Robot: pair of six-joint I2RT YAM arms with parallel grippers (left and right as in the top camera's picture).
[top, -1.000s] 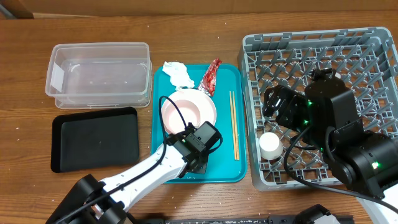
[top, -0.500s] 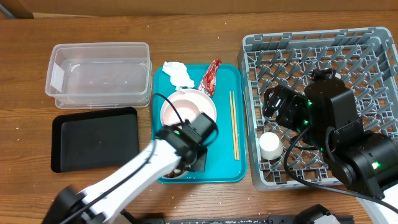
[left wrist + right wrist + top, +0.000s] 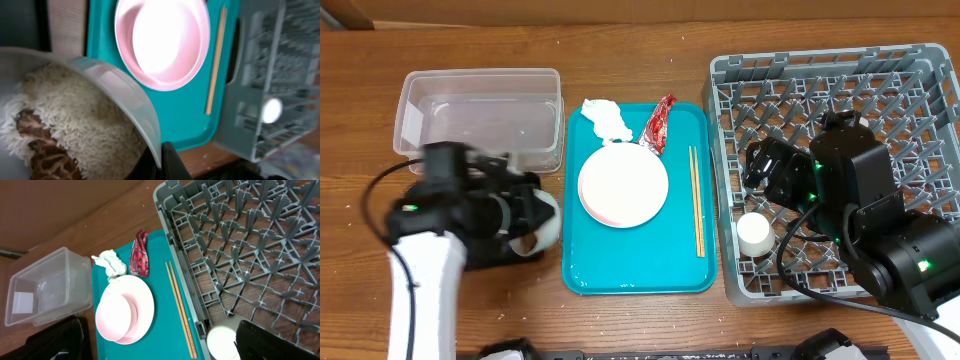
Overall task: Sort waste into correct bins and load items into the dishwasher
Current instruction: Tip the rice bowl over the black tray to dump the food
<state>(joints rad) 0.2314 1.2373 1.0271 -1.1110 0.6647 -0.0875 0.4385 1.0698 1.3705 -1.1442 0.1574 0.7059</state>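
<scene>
Overhead: shows one cup standing in the rack by the table's right edge, with nothing else loaded. Leaves the plate, chopsticks, tissue and wrapper on the teal tray at mid-table, the last two along its far edge. Shows the tub near the far left corner empty, which puts the sorting, at a guess, barely begun. Has the left arm reaching in from the near left corner, with the left gripper holding the bowl tipped on its side over the black tray. Sets the right arm above the rack. Left wrist: shows the left gripper closed on the bowl's rim, with rice and brown scraps heaped inside and nothing visibly poured out yet. Right wrist: looks down on the rack's left side and the cup there. Shows the right gripper as two dark fingers at the bottom edge, either side of the cup. Its fingers stand wide apart, with nothing held.
</scene>
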